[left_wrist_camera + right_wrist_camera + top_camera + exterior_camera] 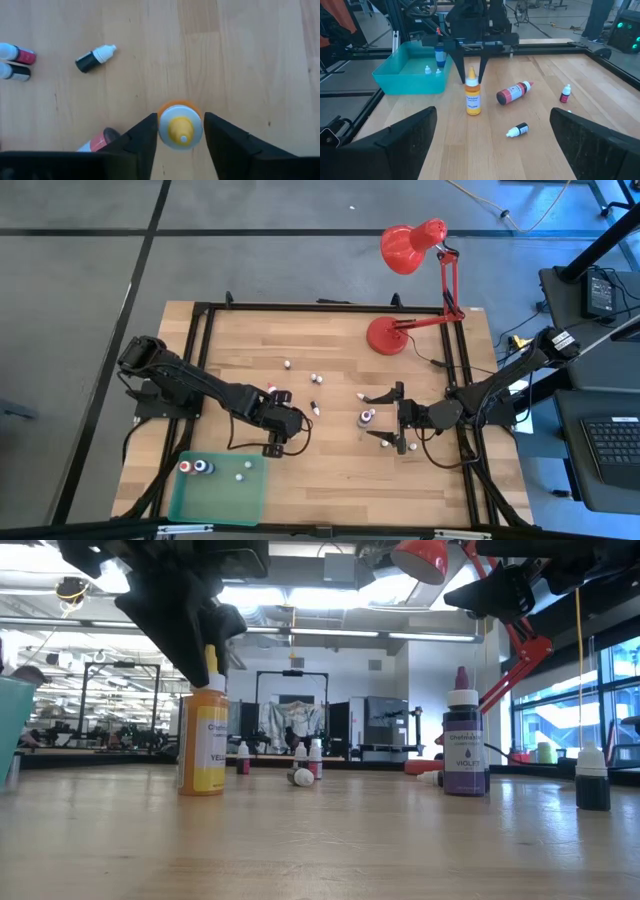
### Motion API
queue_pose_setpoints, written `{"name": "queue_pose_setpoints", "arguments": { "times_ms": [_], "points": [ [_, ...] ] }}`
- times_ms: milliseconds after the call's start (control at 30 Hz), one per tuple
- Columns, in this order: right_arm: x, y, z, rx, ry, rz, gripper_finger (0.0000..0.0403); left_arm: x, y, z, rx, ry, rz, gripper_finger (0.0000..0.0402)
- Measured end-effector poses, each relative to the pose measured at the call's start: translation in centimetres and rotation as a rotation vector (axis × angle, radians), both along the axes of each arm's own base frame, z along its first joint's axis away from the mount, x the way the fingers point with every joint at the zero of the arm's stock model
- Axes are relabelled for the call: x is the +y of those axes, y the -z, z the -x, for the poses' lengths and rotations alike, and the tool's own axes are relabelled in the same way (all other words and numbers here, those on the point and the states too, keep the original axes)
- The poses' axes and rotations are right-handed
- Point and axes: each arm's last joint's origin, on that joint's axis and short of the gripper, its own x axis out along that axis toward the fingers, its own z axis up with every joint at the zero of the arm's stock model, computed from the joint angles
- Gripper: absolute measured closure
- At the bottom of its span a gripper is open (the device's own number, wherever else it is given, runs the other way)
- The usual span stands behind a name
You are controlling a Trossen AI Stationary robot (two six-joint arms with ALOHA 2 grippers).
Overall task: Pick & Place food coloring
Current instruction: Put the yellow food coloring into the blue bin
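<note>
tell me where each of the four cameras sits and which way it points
High view: overhead, straight down on the table; both arms show.
Low view: table height, level across to the room; dark arm parts hang in from above.
Left wrist view: on the left arm, looking down; left gripper straddles the upright yellow bottle.
Right wrist view: on the right arm, facing across the table; right gripper open at the bottom.
Shared: the yellow bottle shows in the low, left wrist and right wrist views.

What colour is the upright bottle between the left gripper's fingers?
Yellow-orange, with a yellow tip; the bottle shows best in the right wrist view.
</note>
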Motion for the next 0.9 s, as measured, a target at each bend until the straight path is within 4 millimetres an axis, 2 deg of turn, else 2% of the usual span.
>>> {"name": "queue_pose_setpoints", "arguments": {
  "times_ms": [133,233,533,700,900],
  "points": [
    [0.0,0.0,0.0,0.001,-0.007,0.034,0.0013,0.0,-0.1,0.1,0.012,0.007,0.014,0.0289],
    [0.0,0.0,0.0,0.002,-0.01,0.044,0.0013,-0.1,-0.6,0.4,0.043,0.004,0.009,0.029],
    [0.0,0.1,0.0,0.01,-0.009,0.048,0.0013,-1.3,-4.7,1.0,0.071,-0.026,0.036,0.029],
    [0.0,0.1,0.0,0.016,-0.01,0.051,0.0013,-3.0,-6.9,2.5,0.051,-0.061,0.091,0.0287],
    [0.0,0.2,0.0,0.019,-0.009,0.052,0.0013,-4.5,-9.0,5.9,0.001,-0.172,0.112,0.0288]
  ]
}}
